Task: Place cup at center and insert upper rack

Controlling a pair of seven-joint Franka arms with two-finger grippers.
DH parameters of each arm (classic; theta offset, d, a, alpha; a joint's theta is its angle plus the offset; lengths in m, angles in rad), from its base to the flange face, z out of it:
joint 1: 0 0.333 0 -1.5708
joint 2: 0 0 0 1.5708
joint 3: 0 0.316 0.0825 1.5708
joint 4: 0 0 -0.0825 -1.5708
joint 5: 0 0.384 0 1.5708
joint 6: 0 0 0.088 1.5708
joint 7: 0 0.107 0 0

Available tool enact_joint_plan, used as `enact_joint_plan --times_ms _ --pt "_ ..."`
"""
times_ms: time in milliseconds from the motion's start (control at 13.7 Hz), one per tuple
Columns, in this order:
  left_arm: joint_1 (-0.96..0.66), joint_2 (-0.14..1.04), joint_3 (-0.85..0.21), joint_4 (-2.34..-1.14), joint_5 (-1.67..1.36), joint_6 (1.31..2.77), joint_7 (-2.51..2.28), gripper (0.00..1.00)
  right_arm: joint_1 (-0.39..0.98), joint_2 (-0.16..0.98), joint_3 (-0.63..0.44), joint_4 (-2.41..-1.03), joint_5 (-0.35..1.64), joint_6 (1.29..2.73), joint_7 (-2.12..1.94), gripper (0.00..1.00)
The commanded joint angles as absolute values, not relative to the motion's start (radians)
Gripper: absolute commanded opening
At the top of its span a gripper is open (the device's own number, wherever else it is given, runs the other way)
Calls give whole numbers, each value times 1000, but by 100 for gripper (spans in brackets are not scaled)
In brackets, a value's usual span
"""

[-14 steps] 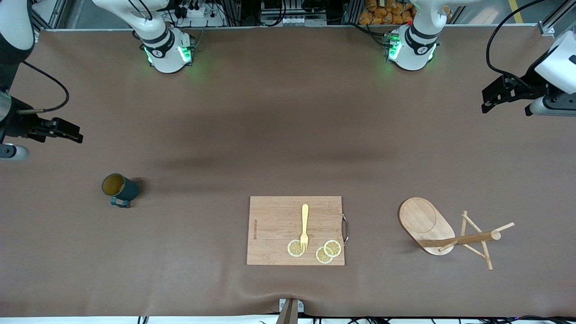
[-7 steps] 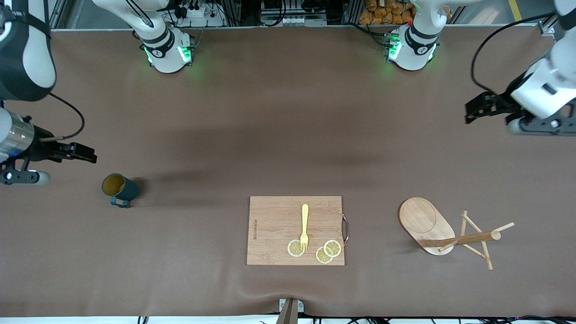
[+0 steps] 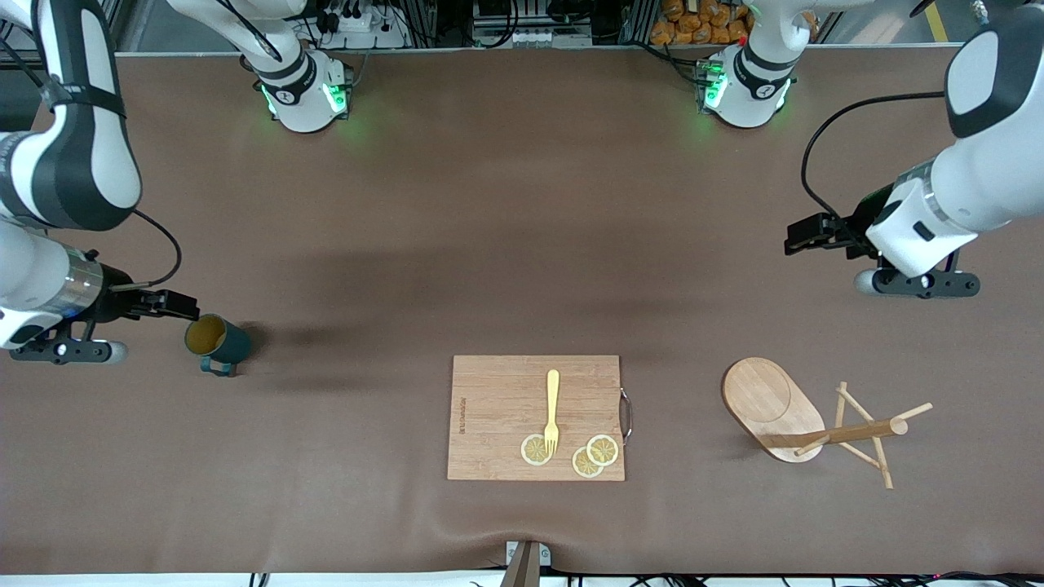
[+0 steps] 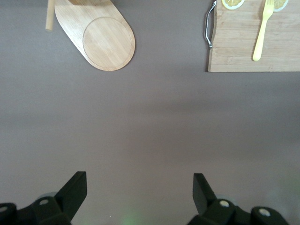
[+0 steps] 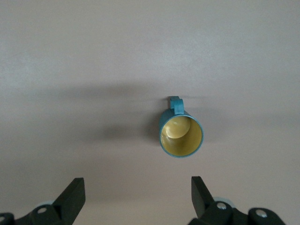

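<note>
Front view: the cup (image 3: 217, 343) stands upright on the brown table (image 3: 489, 228) near the edge at the right arm's end. It is a small dark teal mug with a yellowish-tan inside, its little loop handle pointing toward the front camera's edge. The right gripper (image 3: 175, 304) hangs well above the cup's rim, high over the table. The upper rack (image 3: 803, 420) stands upright toward the left arm's end, close to the front camera's edge: an oval bamboo base lying flat, a round post rising from it and thin pegs sticking out at angles. The left gripper (image 3: 803, 235) hangs over bare table, well apart from the rack. Between cup and rack, near the middle of the front camera's edge, lies a rectangular cutting board (image 3: 497, 399) with a metal handle, carrying a yellow fork (image 3: 552, 410) and 3 lemon slices (image 3: 594, 455); 1 slice lies under the fork's tines. A line of small print runs along one short side of the board, too small to read.

Left wrist view: the left gripper (image 4: 139, 190) has its 2 dark fingers spread wide apart over bare table. The rack's oval base (image 4: 99, 40) and a bit of post show, as do the board's handle end (image 4: 243, 44) and the fork (image 4: 262, 30).

Right wrist view: the right gripper (image 5: 138, 194) has its 2 fingers wide apart, holding nothing. The cup (image 5: 180, 133) stands ahead of them, mouth up, apart from both fingers.
</note>
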State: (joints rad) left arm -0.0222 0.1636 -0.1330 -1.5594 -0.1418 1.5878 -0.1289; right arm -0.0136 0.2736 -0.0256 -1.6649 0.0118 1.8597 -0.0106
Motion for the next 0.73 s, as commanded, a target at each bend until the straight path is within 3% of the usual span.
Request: enact_joint_plan --times_ms 0,656 --pt "-14 190 -133 -1546 -156 1591 -120 100 -15 276 -23 -1727 8 1923 -23 100" --pt "32 201 -124 -1497 -147 1582 -101 100 -35 393 -25 -1793 -14 2131 -66 100"
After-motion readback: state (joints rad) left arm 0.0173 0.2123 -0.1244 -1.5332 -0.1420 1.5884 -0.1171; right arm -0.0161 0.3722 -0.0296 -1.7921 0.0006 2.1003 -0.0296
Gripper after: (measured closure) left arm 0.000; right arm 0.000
